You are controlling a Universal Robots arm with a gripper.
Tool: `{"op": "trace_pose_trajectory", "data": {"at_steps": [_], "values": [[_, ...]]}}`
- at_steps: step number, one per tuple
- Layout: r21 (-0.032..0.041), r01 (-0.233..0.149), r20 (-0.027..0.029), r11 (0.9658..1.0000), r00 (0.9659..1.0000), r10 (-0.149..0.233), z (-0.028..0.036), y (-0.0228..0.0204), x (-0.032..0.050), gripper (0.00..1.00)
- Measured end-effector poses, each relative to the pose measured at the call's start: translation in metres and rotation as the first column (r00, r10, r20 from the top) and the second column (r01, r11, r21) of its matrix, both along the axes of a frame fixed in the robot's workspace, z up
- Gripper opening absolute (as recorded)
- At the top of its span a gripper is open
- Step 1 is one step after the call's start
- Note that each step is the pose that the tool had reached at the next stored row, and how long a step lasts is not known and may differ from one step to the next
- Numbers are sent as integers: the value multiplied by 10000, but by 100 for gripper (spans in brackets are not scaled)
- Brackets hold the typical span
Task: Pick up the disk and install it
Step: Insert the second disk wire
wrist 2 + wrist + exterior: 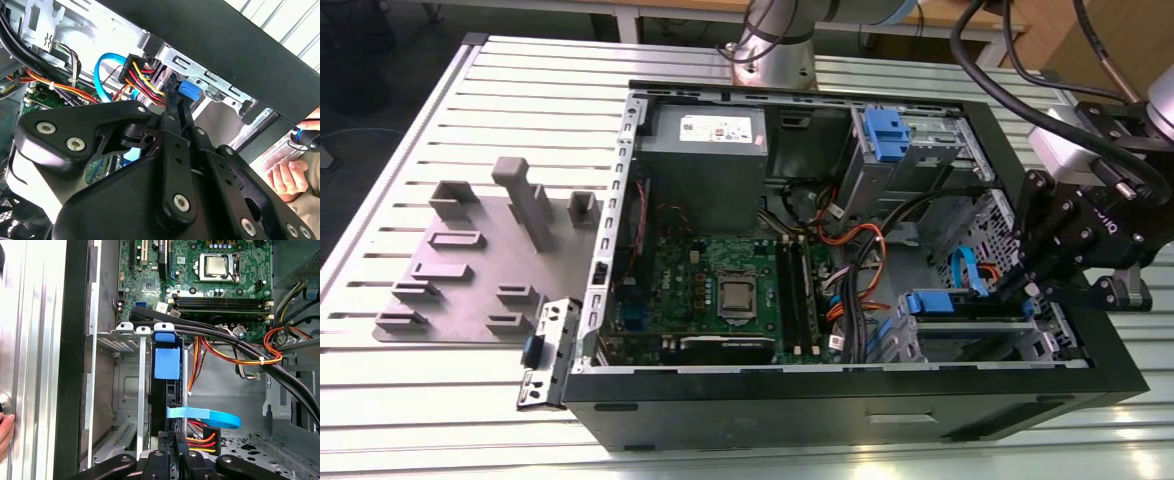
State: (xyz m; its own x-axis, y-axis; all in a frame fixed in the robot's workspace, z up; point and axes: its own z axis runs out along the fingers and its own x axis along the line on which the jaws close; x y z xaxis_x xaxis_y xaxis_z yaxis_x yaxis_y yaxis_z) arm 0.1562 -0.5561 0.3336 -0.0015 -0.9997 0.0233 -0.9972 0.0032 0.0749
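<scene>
The disk stands edge-on in the drive bay at the corner of the open computer case; its blue caddy tab faces the motherboard. In the exterior view the blue caddy end sits in the bay on that view's right. My gripper hangs over the case's wall beside the bay. In both wrist views its black fingers lie close together, and the gripper is shut, with its tips at the disk's cable end. In the second wrist view the gripper ends just short of a blue plastic piece.
A blue flat cable and a red-yellow-black power plug cross just beside the fingers. Thick black cables run past the bay. Another blue caddy sits by the grey power supply. A person's hand rests outside the case.
</scene>
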Motion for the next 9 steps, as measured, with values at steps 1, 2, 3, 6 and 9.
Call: {"op": "trace_pose_trajectory", "data": {"at_steps": [1, 2, 3, 6, 9], "values": [[0, 0, 0, 10000, 10000, 0, 0, 0, 0, 16], [0, 0, -1, 10000, 10000, 0, 0, 0, 1, 16], [1, 0, 0, 10000, 10000, 0, 4, -1, 1, 16], [0, 0, 0, 10000, 10000, 0, 24, 0, 1, 16], [-1, -1, 7, 10000, 10000, 1, 25, 3, -24, 16]]}}
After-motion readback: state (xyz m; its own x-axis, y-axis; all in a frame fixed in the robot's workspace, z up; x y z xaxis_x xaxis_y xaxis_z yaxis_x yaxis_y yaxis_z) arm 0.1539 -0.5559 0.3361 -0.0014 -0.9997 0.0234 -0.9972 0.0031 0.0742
